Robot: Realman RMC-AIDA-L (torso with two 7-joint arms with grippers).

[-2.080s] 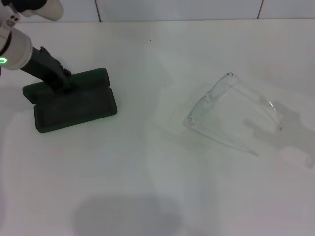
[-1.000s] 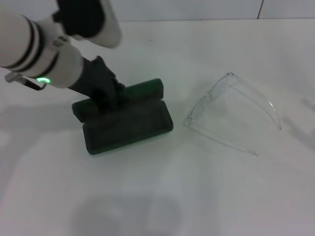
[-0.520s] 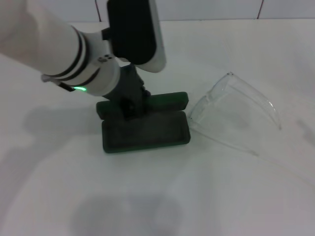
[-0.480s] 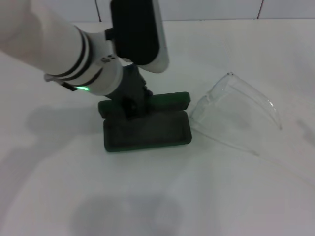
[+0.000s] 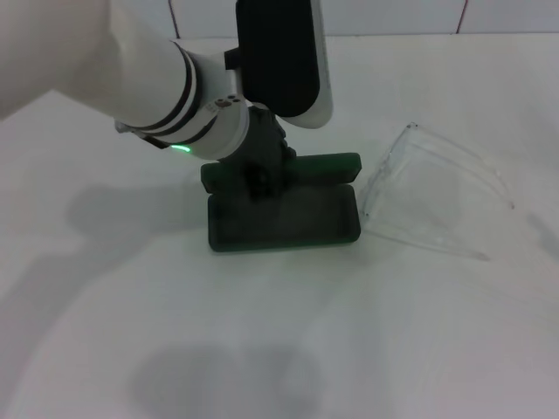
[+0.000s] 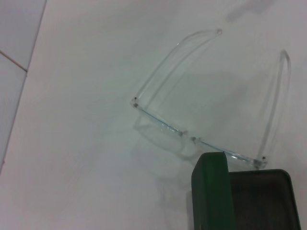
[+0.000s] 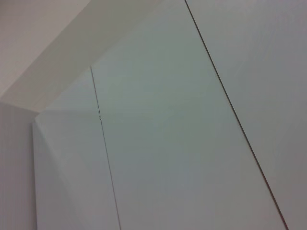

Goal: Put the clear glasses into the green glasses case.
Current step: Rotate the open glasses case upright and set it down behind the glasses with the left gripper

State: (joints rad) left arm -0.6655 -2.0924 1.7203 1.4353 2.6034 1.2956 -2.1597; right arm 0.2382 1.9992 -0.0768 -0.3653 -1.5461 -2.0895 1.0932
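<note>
My left gripper (image 5: pixel 259 177) grips the green glasses case (image 5: pixel 284 218), clear glasses (image 5: pixel 437 199) touching its right end, temples pointing away.

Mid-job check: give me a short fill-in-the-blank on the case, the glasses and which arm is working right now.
1. The green glasses case lies ____, its dark lining showing.
2. The clear glasses rest on the table, to the robot's ____ of the case.
3. The ____ gripper is at the case's hinge edge.
4. The glasses' temple arms are ____, not folded.

Missing words: open; right; left; spread open
</note>
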